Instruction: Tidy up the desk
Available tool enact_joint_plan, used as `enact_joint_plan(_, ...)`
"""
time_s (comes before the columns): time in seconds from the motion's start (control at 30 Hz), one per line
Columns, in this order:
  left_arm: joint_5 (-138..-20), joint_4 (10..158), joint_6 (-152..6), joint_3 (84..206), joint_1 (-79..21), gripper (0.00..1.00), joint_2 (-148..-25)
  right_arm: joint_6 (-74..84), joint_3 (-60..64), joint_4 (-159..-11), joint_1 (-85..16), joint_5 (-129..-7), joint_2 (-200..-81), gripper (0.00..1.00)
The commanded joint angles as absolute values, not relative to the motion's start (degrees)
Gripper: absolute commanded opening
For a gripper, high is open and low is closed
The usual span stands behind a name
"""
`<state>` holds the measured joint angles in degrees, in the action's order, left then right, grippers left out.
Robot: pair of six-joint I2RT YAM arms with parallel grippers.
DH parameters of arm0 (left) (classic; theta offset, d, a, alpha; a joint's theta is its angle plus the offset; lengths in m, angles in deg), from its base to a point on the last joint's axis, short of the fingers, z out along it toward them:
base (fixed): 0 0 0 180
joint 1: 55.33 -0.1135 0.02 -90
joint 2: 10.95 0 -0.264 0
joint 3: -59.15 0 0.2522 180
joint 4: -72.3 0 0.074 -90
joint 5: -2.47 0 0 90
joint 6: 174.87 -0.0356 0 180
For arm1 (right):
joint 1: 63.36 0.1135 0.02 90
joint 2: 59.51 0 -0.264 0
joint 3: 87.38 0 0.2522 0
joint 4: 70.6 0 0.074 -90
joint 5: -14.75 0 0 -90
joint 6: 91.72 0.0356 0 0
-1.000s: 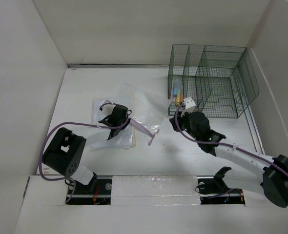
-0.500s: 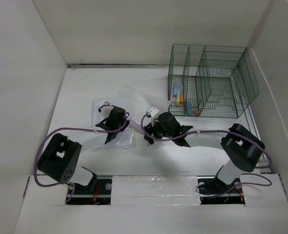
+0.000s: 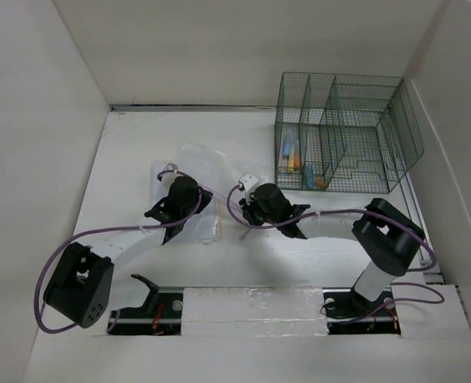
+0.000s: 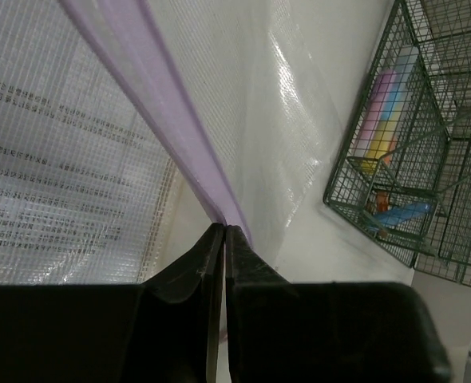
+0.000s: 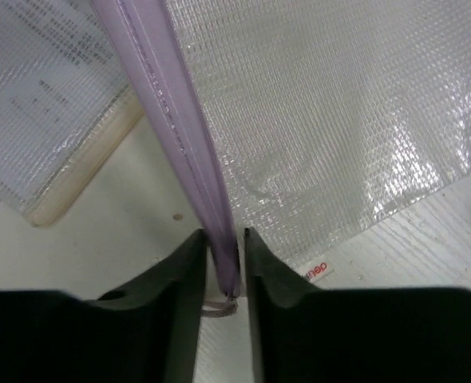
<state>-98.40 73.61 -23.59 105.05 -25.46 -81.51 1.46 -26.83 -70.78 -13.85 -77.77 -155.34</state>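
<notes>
A clear mesh pouch with a purple zipper strip lies on the white desk, partly over a stack of printed papers. My left gripper is shut on the purple strip; in the left wrist view its jaws meet at the strip's edge. My right gripper is closed around the strip's end by the zipper pull, with the strip running up between its jaws. The two grippers hold the same strip a short way apart.
A green wire-mesh organizer stands at the back right, with coloured markers in its left compartment; it also shows in the left wrist view. White panels wall the desk. The printed papers show under the mesh.
My right arm has swung left from the organizer to the pouch's zipper end. My left gripper has risen slightly with the strip in it.
</notes>
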Motion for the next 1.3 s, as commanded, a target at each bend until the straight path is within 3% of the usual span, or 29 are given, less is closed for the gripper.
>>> enact_joint_plan(0.0, -96.85, 72.88, -24.84, 104.11, -25.71, 0.00, -79.59, 1.44, -25.19, -68.72, -13.79, -80.17, -155.75, 0.25)
enact_joint_plan(0.03, -96.58, 72.79, -24.75, 104.11, -25.71, 0.00, -79.59, 1.53, -25.36, -68.72, -13.79, -80.34, -155.49, 0.10)
enact_joint_plan(0.1, -95.62, 72.53, -25.62, 104.37, -25.71, 0.00, -80.29, 1.62, -26.76, -66.98, -13.27, -80.52, -152.79, 0.00)
enact_joint_plan(0.13, -95.61, 72.52, -25.63, 104.37, -25.71, 0.01, -80.29, 1.62, -27.38, -66.96, -13.27, -80.61, -152.76, 0.00)
enact_joint_plan(0.2, -95.35, 74.37, -26.07, 106.12, -25.71, 0.21, -81.78, 1.70, -28.26, -65.74, -13.27, -80.35, -151.02, 0.00)
enact_joint_plan(0.23, -95.09, 74.46, -26.25, 106.57, -25.71, 0.42, -82.40, 1.70, -28.52, -65.56, -13.27, -80.09, -150.48, 0.00)
enact_joint_plan(0.33, -94.47, 74.29, -25.98, 107.36, -25.71, 0.66, -83.54, 1.79, -29.05, -65.47, -13.27, -78.86, -149.95, 0.00)
enact_joint_plan(0.47, -92.19, 71.21, -25.55, 107.36, -25.71, 0.77, -84.77, 1.79, -28.97, -65.47, -12.74, -78.50, -149.60, 0.00)
enact_joint_plan(0.5, -92.36, 71.12, -25.46, 107.71, -25.71, 0.70, -85.38, 1.79, -29.05, -65.30, -12.13, -78.50, -149.25, 0.00)
enact_joint_plan(0.7, -91.66, 67.26, -24.14, 108.33, -25.71, 0.55, -87.76, 0.83, -28.97, -64.68, -9.58, -76.66, -148.72, 0.00)
enact_joint_plan(0.73, -91.40, 66.38, -24.05, 108.24, -25.71, 0.46, -88.03, 0.65, -28.79, -64.68, -8.44, -76.48, -148.63, 0.00)
enact_joint_plan(0.8, -90.52, 64.79, -23.79, 108.59, -25.71, 0.39, -89.34, 0.65, -28.79, -64.77, -7.82, -76.13, -148.11, 0.00)
enact_joint_plan(0.9, -90.08, 64.61, -24.49, 109.38, -25.71, 0.21, -90.40, 0.91, -28.97, -64.15, -7.29, -75.78, -146.71, 0.00)
enact_joint_plan(0.93, -89.99, 64.79, -24.92, 109.56, -25.71, 0.06, -90.31, 1.00, -28.97, -64.24, -7.29, -75.78, -146.44, 0.00)
enact_joint_plan(0.97, -90.16, 65.14, -25.19, 109.91, -25.71, 0.00, -89.79, 1.00, -28.97, -65.02, -7.29, -75.69, -146.00, 0.02)
enact_joint_plan(1.0, -90.25, 65.49, -25.37, 109.91, -25.71, 0.00, -89.44, 1.09, -28.79, -65.64, -7.29, -75.78, -145.56, 0.09)
enact_joint_plan(1.03, -90.51, 66.02, -26.15, 109.91, -25.71, 0.00, -88.91, 1.09, -28.53, -66.52, -7.29, -77.60, -144.51, 0.30)
enact_joint_plan(1.13, -90.95, 67.42, -28.52, 109.47, -25.71, 0.00, -86.19, 0.56, -27.65, -70.56, -7.29, -80.25, -140.66, 0.58)
enact_joint_plan(1.27, -88.77, 68.83, -33.26, 108.42, -25.71, 0.00, -80.75, -0.32, -26.33, -75.91, -9.22, -78.33, -135.20, 0.73)
